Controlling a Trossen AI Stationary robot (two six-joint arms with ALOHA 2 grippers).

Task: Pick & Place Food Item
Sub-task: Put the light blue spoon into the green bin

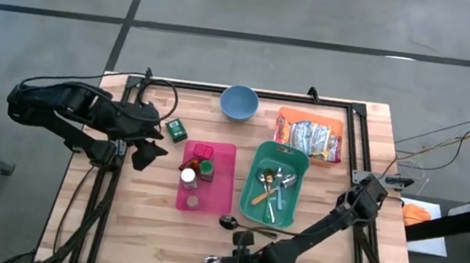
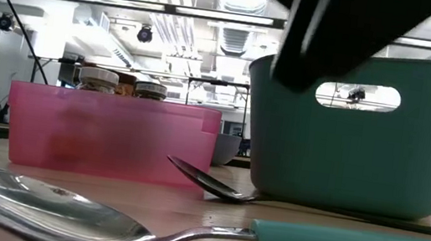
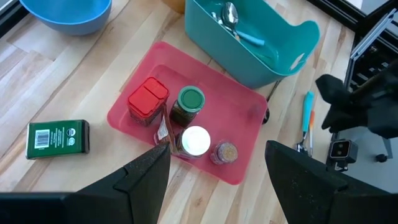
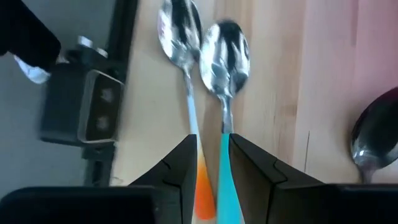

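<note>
Your right gripper point(image 4: 209, 163) sits low at the table's near edge, jaws nearly closed, over two spoons lying side by side: one with a teal handle point(image 4: 225, 74), one with an orange handle point(image 4: 183, 62). The teal handle runs into the narrow gap between the fingers, but you cannot tell whether it is truly pinched. If you lift now, the neighbouring spoon, almost touching, could be dragged or flicked off the edge, and a thin handle may twist and slip.

Your left gripper point(image 3: 211, 171) hovers with jaws apart, holding nothing, left of the pink tray point(image 1: 224, 162) of spice jars.

The food itself, a snack packet point(image 1: 313, 139), lies on the orange tray at the far right, well apart from both grippers.

The table point(image 1: 143, 219) is pale wood planks. Beyond it is an open workshop with ceiling lights and ducts.
</note>
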